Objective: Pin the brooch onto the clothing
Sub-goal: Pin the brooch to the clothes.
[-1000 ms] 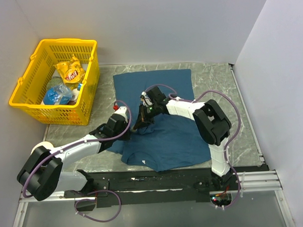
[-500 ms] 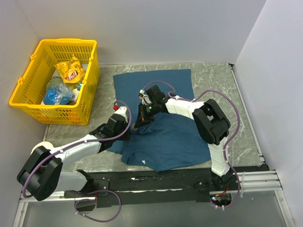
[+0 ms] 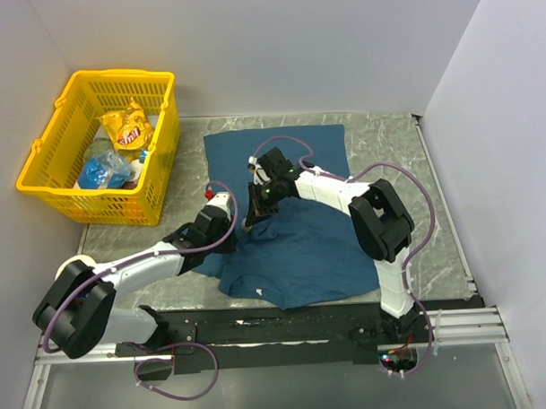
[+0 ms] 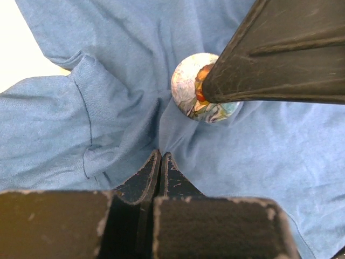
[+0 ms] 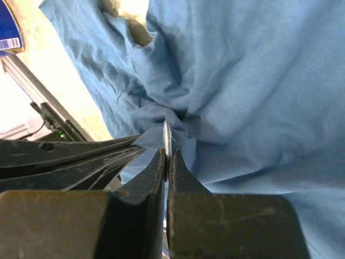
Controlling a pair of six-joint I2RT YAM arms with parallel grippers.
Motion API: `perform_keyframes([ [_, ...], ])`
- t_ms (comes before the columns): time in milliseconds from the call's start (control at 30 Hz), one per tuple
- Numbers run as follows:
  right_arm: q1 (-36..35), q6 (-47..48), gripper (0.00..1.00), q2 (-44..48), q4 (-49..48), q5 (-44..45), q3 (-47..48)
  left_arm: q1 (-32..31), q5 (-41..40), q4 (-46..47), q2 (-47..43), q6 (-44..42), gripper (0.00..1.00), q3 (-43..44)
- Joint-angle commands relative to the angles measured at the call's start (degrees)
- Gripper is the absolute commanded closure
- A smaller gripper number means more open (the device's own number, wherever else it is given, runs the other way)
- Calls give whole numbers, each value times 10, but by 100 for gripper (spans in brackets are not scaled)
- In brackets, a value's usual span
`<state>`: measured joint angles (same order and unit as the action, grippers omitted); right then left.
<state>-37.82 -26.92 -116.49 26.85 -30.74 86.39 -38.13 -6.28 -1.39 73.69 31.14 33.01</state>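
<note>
Mid-task. On tabletop (image 3: 387, 138), clothing (image 3: 301, 248) spread flat, bunched at left-middle. Held edge-on in clenched right claw (image 5: 166, 157): brooch (image 4: 190, 96), pressed against the gathered fold. Just beside, left claw (image 4: 161, 162) clenched, pinching the same fabric. Approach and positioning done, by the look of it. Pin through cloth or not: cannot tell. Likely left: seat pin, release both.

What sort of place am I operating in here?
Probably a lab test cell: plain white partition walls box in a marble-look table, with a yellow basket of packaged goods beside the T-shirt.
</note>
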Motion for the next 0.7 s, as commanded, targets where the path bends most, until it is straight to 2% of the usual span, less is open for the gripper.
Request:
perform_keyframes([
  [0,-12,33,100,23,44,60,54,-2,-5,-6,12,3,99,13],
  [300,-51,41,100,0,105,116,125,-3,-13,-12,17,4,99,17],
  [667,-62,56,100,-25,159,160,177,-3,-10,-12,21,4,99,16],
])
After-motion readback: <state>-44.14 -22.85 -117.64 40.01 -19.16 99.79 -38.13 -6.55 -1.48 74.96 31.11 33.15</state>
